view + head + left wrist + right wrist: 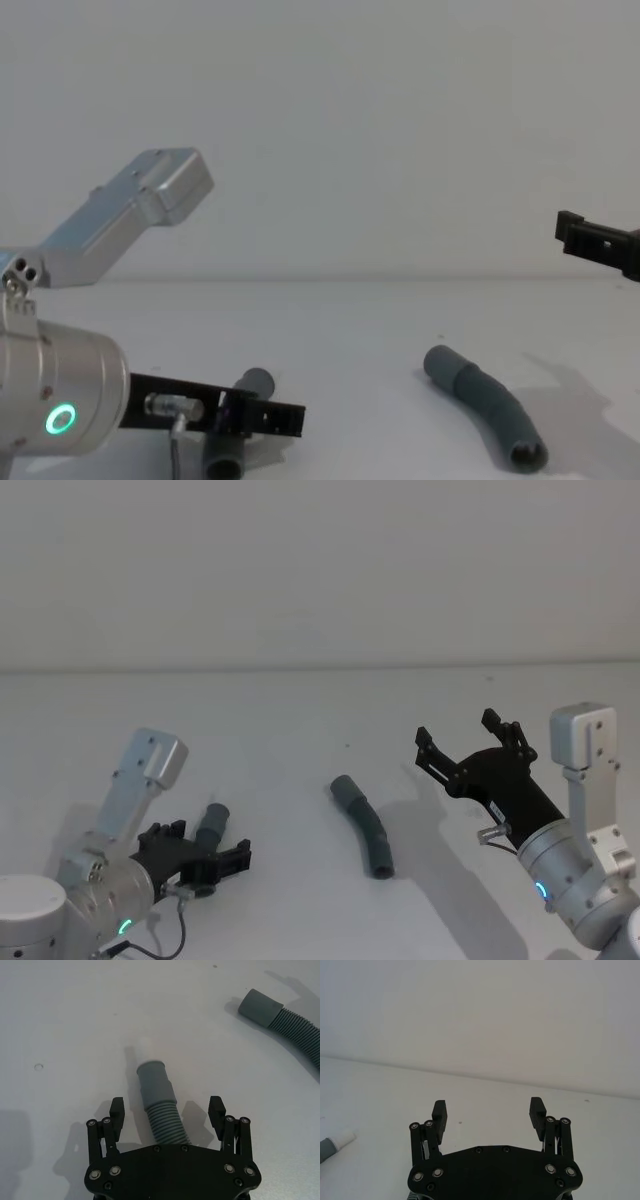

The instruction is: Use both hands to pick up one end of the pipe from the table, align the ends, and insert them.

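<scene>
The shorter pipe piece [159, 1102] lies on the white table [300, 710], its white plug tip [145, 1049] pointing away from my left gripper [167, 1108]. That gripper is low at the table, open, with a finger on each side of the ribbed body and a gap on both sides. From the head, the left gripper [205, 865] and short piece [212, 825] sit at the near left. The longer curved piece [365, 825] lies in the middle, one smooth cuffed end [257, 1007] towards the short piece. My right gripper [470, 752] hovers open above the table, right of the longer piece.
The white table [350, 320] runs back to a plain pale wall. Bare surface lies between the two pipe pieces and beyond them. The right wrist view catches the short piece's white tip [342, 1138] at its edge, far off.
</scene>
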Controlling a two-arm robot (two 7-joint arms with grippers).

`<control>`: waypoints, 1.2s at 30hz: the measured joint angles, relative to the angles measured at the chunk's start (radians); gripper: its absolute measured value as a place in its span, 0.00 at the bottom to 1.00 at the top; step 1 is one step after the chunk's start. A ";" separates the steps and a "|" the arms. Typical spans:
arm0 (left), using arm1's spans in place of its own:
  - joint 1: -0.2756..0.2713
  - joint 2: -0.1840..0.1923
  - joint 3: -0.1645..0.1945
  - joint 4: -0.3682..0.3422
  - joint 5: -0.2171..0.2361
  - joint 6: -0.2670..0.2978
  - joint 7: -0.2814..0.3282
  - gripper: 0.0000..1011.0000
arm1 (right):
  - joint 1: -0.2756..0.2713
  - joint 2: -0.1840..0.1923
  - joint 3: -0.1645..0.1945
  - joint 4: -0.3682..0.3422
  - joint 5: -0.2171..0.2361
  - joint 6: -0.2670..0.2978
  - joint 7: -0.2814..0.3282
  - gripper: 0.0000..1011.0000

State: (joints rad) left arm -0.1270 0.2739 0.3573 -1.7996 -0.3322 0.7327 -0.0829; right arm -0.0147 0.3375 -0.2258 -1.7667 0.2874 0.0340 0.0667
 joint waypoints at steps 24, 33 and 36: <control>-0.032 0.013 0.039 0.035 0.061 -0.025 -0.026 0.99 | 0.000 0.000 0.000 0.000 0.000 0.000 0.000 0.99; -0.026 -0.004 0.024 0.036 0.056 -0.002 -0.022 0.99 | 0.000 0.000 0.000 0.000 0.000 0.000 0.000 0.99; -0.024 -0.005 0.021 0.036 0.055 0.001 -0.023 0.99 | 0.000 0.000 0.000 0.000 0.000 0.000 0.000 0.99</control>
State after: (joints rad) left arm -0.1510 0.2692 0.3781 -1.7639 -0.2768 0.7335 -0.1057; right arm -0.0147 0.3375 -0.2258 -1.7668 0.2874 0.0341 0.0667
